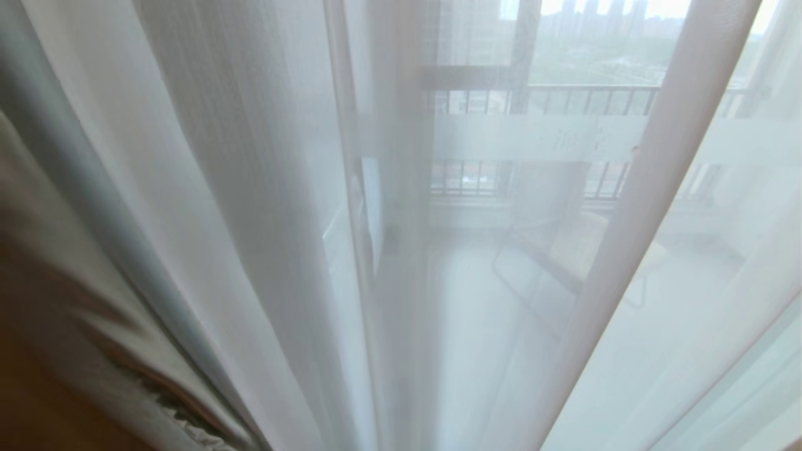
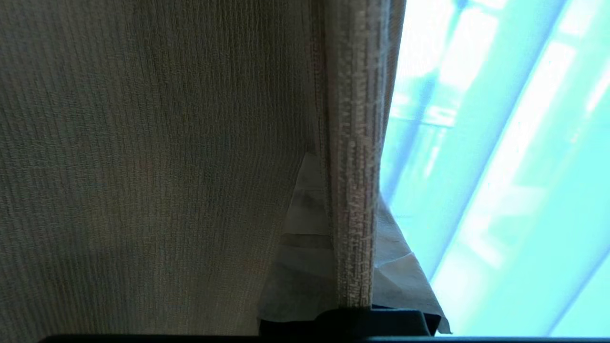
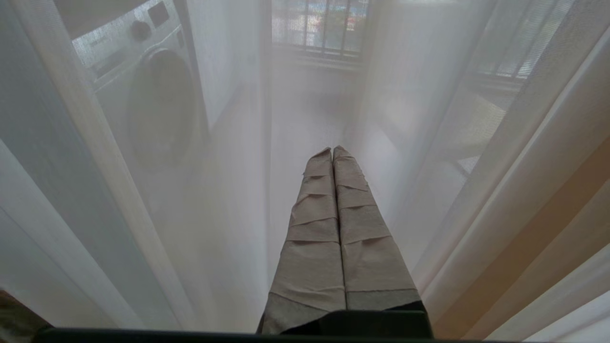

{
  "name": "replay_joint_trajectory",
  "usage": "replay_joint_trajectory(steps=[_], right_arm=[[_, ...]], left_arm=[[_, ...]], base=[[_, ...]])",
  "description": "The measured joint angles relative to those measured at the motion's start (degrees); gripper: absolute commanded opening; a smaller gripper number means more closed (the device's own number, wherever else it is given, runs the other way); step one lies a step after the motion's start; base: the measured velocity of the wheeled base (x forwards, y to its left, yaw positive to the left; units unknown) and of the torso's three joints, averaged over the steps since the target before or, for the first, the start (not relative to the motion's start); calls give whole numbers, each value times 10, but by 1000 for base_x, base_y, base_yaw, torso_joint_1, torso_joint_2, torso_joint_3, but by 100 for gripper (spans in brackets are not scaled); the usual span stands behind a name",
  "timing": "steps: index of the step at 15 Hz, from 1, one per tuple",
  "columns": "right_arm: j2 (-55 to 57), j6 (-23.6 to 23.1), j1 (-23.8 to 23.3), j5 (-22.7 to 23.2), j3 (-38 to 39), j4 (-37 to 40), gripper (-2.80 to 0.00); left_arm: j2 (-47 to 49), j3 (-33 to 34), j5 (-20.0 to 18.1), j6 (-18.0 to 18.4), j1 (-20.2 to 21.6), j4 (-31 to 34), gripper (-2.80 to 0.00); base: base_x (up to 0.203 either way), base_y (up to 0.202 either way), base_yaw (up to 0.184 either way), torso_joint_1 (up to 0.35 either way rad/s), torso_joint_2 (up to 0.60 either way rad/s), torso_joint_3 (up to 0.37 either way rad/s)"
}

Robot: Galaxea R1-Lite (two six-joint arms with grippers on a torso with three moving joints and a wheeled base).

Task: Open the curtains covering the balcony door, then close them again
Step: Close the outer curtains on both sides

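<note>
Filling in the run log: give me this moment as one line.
left gripper: shut on thick curtain edge | right gripper: shut, empty, facing sheer curtain | balcony door: behind sheer

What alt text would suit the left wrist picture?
The left gripper is shut on the hemmed edge of the beige curtain, which fills most of the view. Beside it glows the bright sheer.

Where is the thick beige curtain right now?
The thick beige curtain is bunched at the head view's lower left, beside the white sheer. In the left wrist view its hem sits clamped in the left tool.
</note>
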Motion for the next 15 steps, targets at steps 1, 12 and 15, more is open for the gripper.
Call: replay_joint_trajectory(steps=[1, 12, 15], right_arm=[[0, 0, 0, 0, 0, 0, -280], [0, 0, 0, 0, 0, 0, -280], [0, 0, 0, 0, 0, 0, -280]], left_arm=[[-2, 1, 0, 0, -20, 0, -280], [-10, 8, -1, 5, -267, 6, -280], [-6, 8, 1, 6, -321, 4, -280]], base=[[0, 0, 0, 0, 0, 0], [0, 0, 0, 0, 0, 0], [0, 0, 0, 0, 0, 0]])
